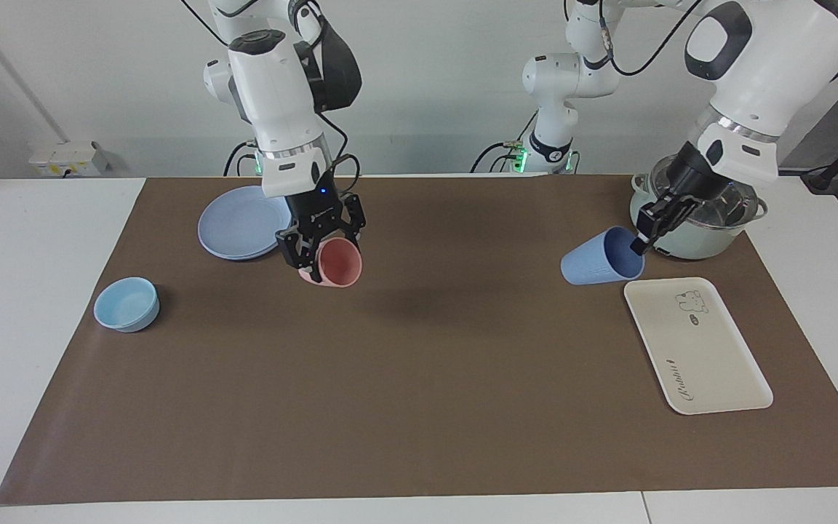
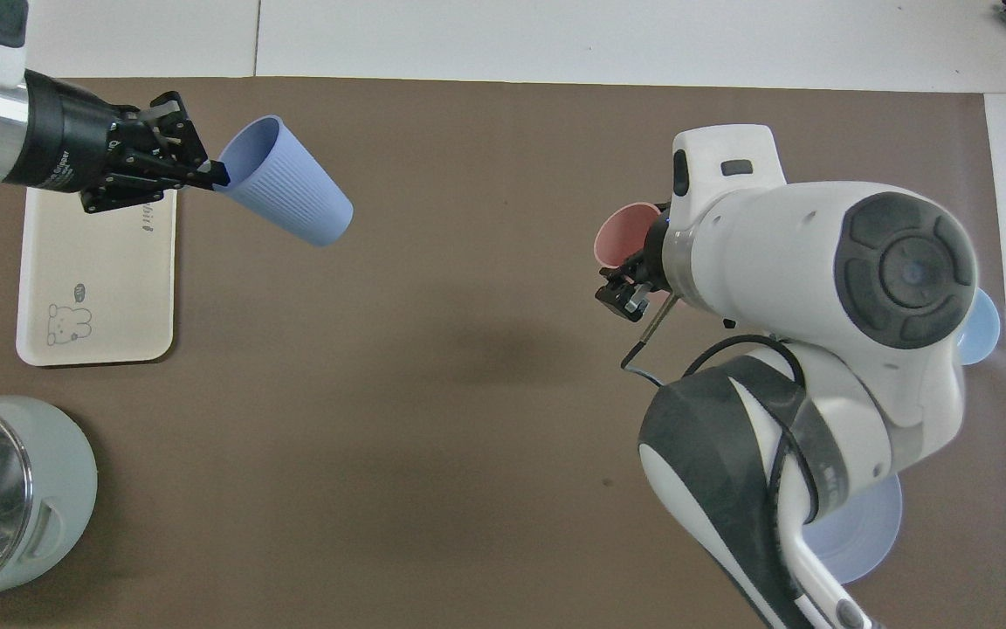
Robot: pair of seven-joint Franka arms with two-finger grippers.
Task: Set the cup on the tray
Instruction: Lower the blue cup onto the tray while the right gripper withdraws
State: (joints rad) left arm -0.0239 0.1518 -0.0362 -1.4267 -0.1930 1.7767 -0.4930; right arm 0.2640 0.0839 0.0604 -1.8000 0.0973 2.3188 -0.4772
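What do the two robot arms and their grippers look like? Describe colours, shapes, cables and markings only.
Both arms have glossy white rounded shells with dark grey joint caps, silver wrist rings and loose black cables. The left gripper and right gripper are black, each with two slim fingers. A small blue light glows above the right gripper; white lettering marks the left wrist in the overhead view.

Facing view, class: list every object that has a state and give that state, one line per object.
Blue cup: tilted, lifted, rim pinched by left gripper.
Pink cup: tilted, held up by right gripper.
Tray: flat on mat, nothing on it.
Blue plate: flat, bare.
Light-blue bowl: upright, empty.
Pot: upright, no lid.
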